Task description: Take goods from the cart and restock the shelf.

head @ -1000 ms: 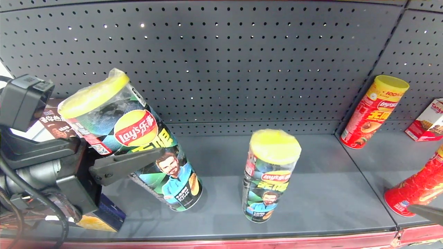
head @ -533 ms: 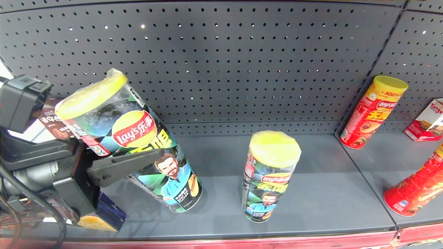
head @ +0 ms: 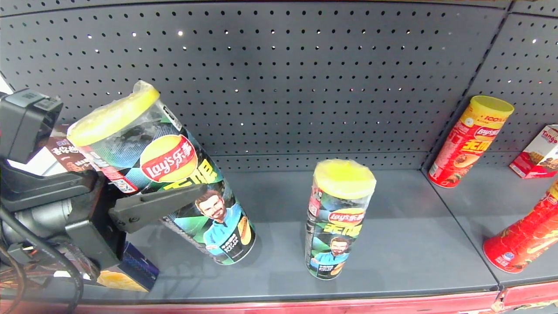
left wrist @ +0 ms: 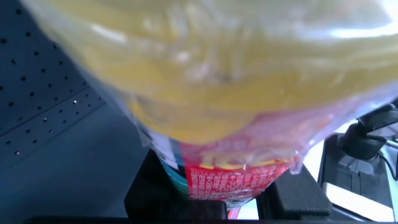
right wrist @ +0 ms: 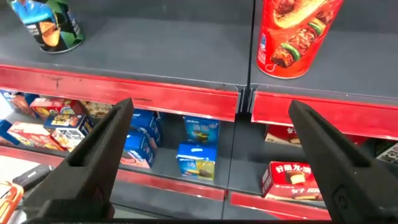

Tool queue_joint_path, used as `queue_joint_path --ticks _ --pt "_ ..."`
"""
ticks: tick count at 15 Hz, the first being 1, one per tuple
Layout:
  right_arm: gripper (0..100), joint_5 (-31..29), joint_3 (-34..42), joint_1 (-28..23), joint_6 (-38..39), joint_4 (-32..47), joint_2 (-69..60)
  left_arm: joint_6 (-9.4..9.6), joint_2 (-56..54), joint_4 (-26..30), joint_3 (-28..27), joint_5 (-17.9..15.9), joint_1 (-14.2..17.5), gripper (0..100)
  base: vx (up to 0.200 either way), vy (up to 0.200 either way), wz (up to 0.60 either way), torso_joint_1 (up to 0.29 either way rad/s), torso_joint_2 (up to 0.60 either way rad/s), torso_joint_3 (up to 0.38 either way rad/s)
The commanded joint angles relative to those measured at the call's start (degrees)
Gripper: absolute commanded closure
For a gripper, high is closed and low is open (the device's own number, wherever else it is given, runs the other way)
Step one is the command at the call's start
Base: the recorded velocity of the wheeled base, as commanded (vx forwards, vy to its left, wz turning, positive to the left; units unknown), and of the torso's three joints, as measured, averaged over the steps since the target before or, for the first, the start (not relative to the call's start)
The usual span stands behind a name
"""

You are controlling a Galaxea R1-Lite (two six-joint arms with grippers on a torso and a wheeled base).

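My left gripper (head: 174,192) is shut on a green chips can (head: 174,174) with a yellow lid. The can leans back to the left, its base down at the grey shelf (head: 414,244). In the left wrist view the can's lid (left wrist: 217,62) looms close above the left gripper (left wrist: 227,199). A second green can (head: 338,218) stands upright mid-shelf, apart from the held one. My right gripper (right wrist: 210,106) is open and holds nothing, in front of the shelf's red front edge (right wrist: 124,87), below a red can (right wrist: 292,37).
Two red cans (head: 471,139) (head: 523,235) and a red box (head: 538,152) occupy the bay to the right. Free shelf floor lies between the two green cans and right of the upright one. Small boxes (right wrist: 199,155) fill the lower shelf. A perforated back panel (head: 279,87) rises behind.
The held can has shifted slightly up and to the left with my left gripper. The right fingertip seen at the head view's lower right a second ago has left that view.
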Motion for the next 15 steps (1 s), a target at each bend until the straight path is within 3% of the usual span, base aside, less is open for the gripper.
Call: queue_joint_path --ticks 1,4,8,10,11,12,15 --pt "0 0.0 0.0 0.0 0.0 0.0 0.0 -0.02 0.1 0.1 0.3 -0.1 -1.0 100 0.000 0.000 0.00 0.000 0.00 0.000" --pt "0 0.0 0.0 0.0 0.0 0.0 0.0 -0.02 1.5 0.2 -0.6 0.0 -3.4 100 0.000 0.000 0.00 0.000 0.00 0.000" --pt "0 0.0 0.0 0.0 0.0 0.0 0.0 -0.02 5.6 0.1 -3.3 0.2 -3.1 100 0.000 0.000 0.00 0.000 0.00 0.000" --pt "0 0.0 0.0 0.0 0.0 0.0 0.0 0.51 9.6 0.1 -8.2 0.2 -3.6 100 0.000 0.000 0.00 0.000 0.00 0.000" --pt "0 0.0 0.0 0.0 0.0 0.0 0.0 2.71 13.3 0.1 -11.9 0.0 -3.6 100 0.000 0.000 0.00 0.000 0.00 0.000" --pt "0 0.0 0.0 0.0 0.0 0.0 0.0 3.50 14.5 0.6 -14.2 -0.1 -3.7 100 0.000 0.000 0.00 0.000 0.00 0.000" --pt "0 0.0 0.0 0.0 0.0 0.0 0.0 3.76 19.9 1.0 -19.8 0.0 -5.8 100 0.000 0.000 0.00 0.000 0.00 0.000"
